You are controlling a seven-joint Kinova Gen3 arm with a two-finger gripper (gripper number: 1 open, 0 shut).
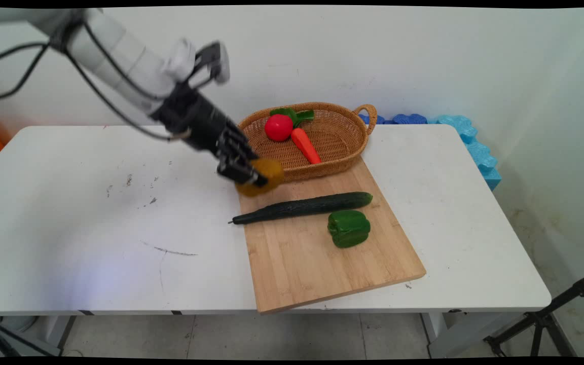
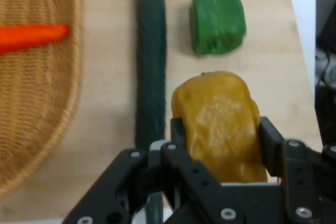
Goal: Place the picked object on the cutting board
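My black gripper (image 1: 257, 177) is shut on a yellow-brown potato (image 1: 266, 177), held well above the left side of the wooden cutting board (image 1: 317, 253). The hand view shows the potato (image 2: 220, 124) clamped between both fingers (image 2: 177, 132). A long dark cucumber (image 1: 304, 207) lies across the board just right of the gripper, and a green bell pepper (image 1: 349, 228) sits in front of it. In the hand view the cucumber (image 2: 150, 61) runs up the picture and the pepper (image 2: 217, 20) is at the top right.
A wicker basket (image 1: 340, 152) stands behind the board with a red tomato (image 1: 278, 127), an orange carrot (image 1: 305, 145) and a green vegetable (image 1: 294, 114) in it. Blue foam pieces (image 1: 467, 134) lie off the table's far right corner. A tripod leg (image 1: 550, 314) stands at lower right.
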